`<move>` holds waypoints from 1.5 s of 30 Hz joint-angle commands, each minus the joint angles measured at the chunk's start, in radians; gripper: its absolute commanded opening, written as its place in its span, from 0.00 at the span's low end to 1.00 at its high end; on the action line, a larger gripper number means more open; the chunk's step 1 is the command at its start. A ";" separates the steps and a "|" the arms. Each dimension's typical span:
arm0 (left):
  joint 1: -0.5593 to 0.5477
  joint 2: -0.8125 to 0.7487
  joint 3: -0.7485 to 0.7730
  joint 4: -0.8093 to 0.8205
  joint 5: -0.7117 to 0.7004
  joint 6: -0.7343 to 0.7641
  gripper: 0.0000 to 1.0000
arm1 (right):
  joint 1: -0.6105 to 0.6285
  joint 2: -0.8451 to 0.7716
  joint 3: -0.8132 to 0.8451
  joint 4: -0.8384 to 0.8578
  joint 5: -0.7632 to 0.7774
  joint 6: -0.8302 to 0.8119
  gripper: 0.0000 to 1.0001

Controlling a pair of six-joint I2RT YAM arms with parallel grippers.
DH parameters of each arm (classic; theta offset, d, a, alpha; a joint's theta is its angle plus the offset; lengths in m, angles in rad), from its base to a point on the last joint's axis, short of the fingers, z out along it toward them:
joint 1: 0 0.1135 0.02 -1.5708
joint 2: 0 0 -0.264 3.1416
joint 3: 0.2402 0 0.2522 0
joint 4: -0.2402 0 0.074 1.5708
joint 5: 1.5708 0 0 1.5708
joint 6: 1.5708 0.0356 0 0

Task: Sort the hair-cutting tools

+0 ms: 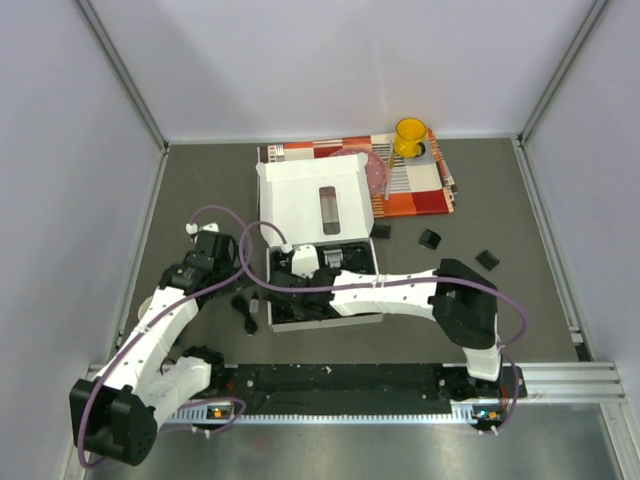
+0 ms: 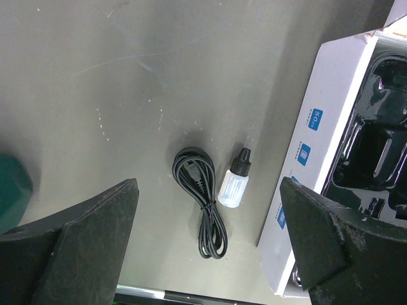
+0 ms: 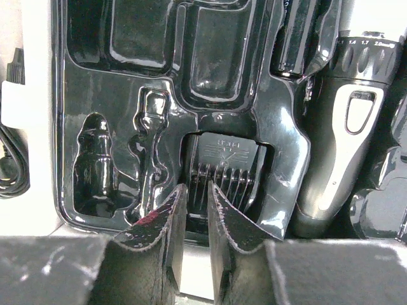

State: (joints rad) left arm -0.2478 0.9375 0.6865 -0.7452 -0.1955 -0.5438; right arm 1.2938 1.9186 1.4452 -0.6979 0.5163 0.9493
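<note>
Hovering wide apart, the left gripper [image 2: 210, 187] jaws frame a coiled black cord [image 2: 202, 206] and a small clear bottle [image 2: 234, 184], which lie just beside each other on the tabletop [image 2: 127, 95] between them. The white box [image 2: 324, 127] sits beside one jaw. The right gripper [image 3: 194, 190] jaws stand nearly together — whether they pinch anything I cannot tell — with a guard comb [image 3: 226, 168] seated in the black tray [image 3: 152, 38] just past their tips and the clipper [image 3: 346, 127] off to their right.
</note>
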 commanded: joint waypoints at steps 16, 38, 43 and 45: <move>-0.002 -0.019 0.031 0.015 -0.002 0.013 0.98 | -0.021 -0.114 0.075 -0.064 0.034 -0.035 0.36; -0.004 -0.114 -0.013 0.122 0.255 0.067 0.96 | -0.097 -0.150 -0.075 0.173 -0.219 -0.357 0.03; -0.004 -0.106 -0.007 0.096 0.156 0.044 0.96 | -0.103 -0.095 -0.106 0.242 -0.254 -0.362 0.00; -0.005 -0.095 -0.005 0.095 0.148 0.044 0.96 | -0.103 -0.083 -0.117 0.265 -0.260 -0.359 0.00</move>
State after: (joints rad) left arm -0.2497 0.8360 0.6804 -0.6662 0.0185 -0.4885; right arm 1.2037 1.8042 1.3411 -0.5354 0.2966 0.6144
